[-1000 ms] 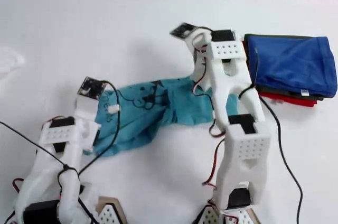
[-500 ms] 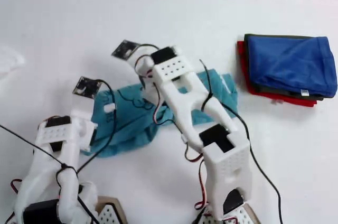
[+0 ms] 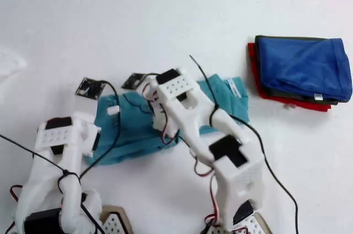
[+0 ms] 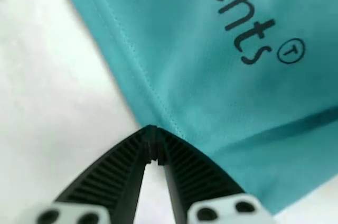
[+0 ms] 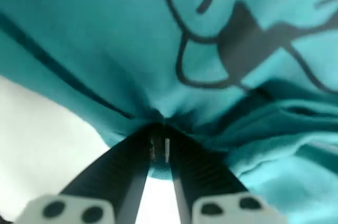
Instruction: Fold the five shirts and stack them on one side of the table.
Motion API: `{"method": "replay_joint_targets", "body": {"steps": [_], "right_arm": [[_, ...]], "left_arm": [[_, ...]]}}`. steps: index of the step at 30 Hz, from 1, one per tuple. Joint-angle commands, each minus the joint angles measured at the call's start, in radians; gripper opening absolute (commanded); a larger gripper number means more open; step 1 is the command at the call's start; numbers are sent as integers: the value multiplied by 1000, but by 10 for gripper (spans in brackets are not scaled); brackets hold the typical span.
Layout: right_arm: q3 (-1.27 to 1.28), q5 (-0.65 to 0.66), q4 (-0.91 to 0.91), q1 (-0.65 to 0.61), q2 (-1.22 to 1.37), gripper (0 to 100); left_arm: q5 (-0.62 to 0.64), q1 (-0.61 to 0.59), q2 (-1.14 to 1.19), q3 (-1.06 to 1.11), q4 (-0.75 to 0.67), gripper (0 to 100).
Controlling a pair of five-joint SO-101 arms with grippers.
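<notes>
Lying bunched across the centre of the high view, the teal shirt is stretching from the lower left toward the middle right of the frame on the white surface. Both arms are bending over it. The left arm is standing at the lower left of the frame over the shirt's left end, and the right arm is leaning in from the lower centre over its middle. At the upper right of the frame a stack of folded shirts is sitting well apart from the teal one, with a blue one on top, a dark one under it and a red one at the bottom.

In the left wrist view the left tool is clenching the stitched hem of the teal shirt, its fingertips meeting where the cloth gives way to bare surface.

In the right wrist view the right tool is pinching a gathered pucker of the teal shirt just beside the printed cartoon outline, and creases are fanning out from the grip.

Judging from this, the teal shirt's fold is the step in hand, with three shirts already stacked. The next move is calling for both tools to lift together and carry their held edges the same way. They need to hold the cloth taut so the fold lands flat rather than bunched before they release.
</notes>
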Motion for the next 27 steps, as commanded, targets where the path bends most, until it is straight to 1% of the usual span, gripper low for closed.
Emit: {"method": "replay_joint_targets", "body": {"steps": [1, 4, 7, 9, 11, 14, 18, 24, 27], "right_arm": [[46, 0, -5, 2, -177, 19], [87, -3, -33, -1, -252, 19], [97, -12, -131, -4, -275, 19], [98, -64, -202, -4, -257, 19], [98, -106, -232, -4, -211, 19], [100, -107, -229, -30, -134, 19], [144, -107, -214, -61, -102, 19], [241, -106, -183, -77, -182, 19], [226, -106, -193, -67, -257, 19]], "left_arm": [[12, -9, 0, -36, 17, 26], [12, -9, -5, -41, 54, 26], [11, -9, -6, -42, 89, 26], [11, -9, -6, -33, 94, 26], [11, -25, -6, -19, 87, 26], [9, -64, -6, -24, 83, 26], [8, -104, -6, -51, 77, 26], [11, -101, -2, -97, 78, 26], [12, -101, -2, -97, 75, 26]]}}
